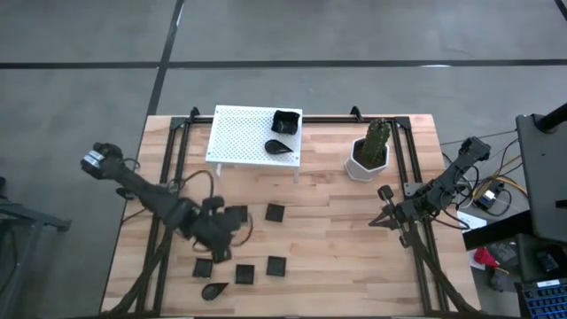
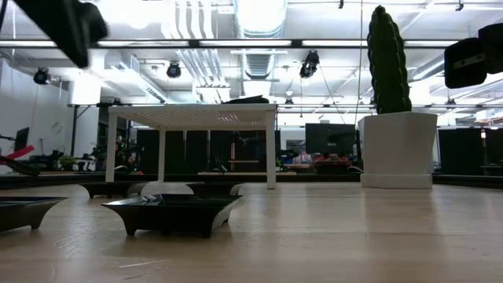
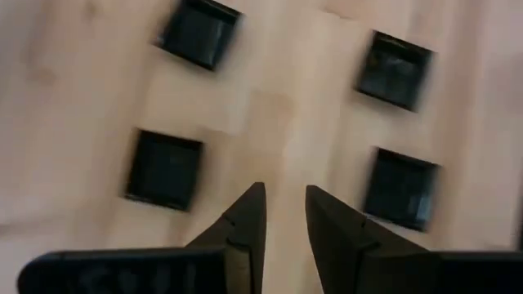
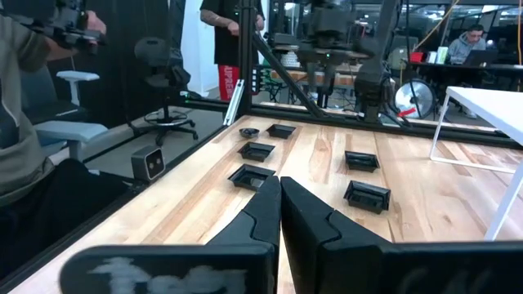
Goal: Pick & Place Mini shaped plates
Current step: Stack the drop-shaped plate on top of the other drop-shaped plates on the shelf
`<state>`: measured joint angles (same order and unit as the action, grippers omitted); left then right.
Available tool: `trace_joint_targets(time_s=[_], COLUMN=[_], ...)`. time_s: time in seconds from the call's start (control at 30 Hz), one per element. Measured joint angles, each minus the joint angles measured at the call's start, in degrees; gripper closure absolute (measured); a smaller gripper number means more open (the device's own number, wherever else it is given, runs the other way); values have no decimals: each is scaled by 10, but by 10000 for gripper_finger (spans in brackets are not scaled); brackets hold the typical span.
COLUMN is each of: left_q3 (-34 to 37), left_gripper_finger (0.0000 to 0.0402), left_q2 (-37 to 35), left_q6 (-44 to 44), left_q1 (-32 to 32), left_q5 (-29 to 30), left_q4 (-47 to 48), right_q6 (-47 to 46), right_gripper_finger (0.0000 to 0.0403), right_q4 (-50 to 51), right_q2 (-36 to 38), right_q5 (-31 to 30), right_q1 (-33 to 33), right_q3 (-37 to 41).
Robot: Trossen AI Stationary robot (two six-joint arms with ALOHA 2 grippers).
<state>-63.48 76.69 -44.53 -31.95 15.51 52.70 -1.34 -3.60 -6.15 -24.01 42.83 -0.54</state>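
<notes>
From above: left gripper [image 1: 215, 237] poised over loose mini shaped plates [image 1: 275, 213] on the table [image 1: 337, 248], probably choosing one; two plates already on the white rack [image 1: 239, 137], evidently the drop-off. Right gripper [image 1: 383, 219] parked near the cactus pot [image 1: 366, 159].

Table level: a square dish [image 2: 173, 211] nearest, rack behind.

Left wrist: fingers [image 3: 249, 214] apart, empty, four dishes below.

Right wrist: fingers [image 4: 265, 208] pressed together, idle.

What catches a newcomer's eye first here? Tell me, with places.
The white perforated rack at the table's far edge carries two black mini plates. Right of it stands a potted cactus. Nearer, the left pincer hangs open and empty above scattered small black dishes.
</notes>
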Motion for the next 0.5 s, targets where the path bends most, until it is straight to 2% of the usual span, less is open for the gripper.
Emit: trace_joint_targets(time_s=[0.23, 0.5], left_q3=[1, 1], left_gripper_finger=[319, 319], left_q2=[10, 67], left_q6=[-130, -192], left_q1=[-102, -166], left_q5=[9, 10], left_q4=[-59, -164], right_q6=[-1, -1], right_gripper_finger=[394, 394], right_q4=[0, 0], right_q2=[0, 0], right_q5=[0, 0], right_q1=[0, 0], right_q3=[0, 0])
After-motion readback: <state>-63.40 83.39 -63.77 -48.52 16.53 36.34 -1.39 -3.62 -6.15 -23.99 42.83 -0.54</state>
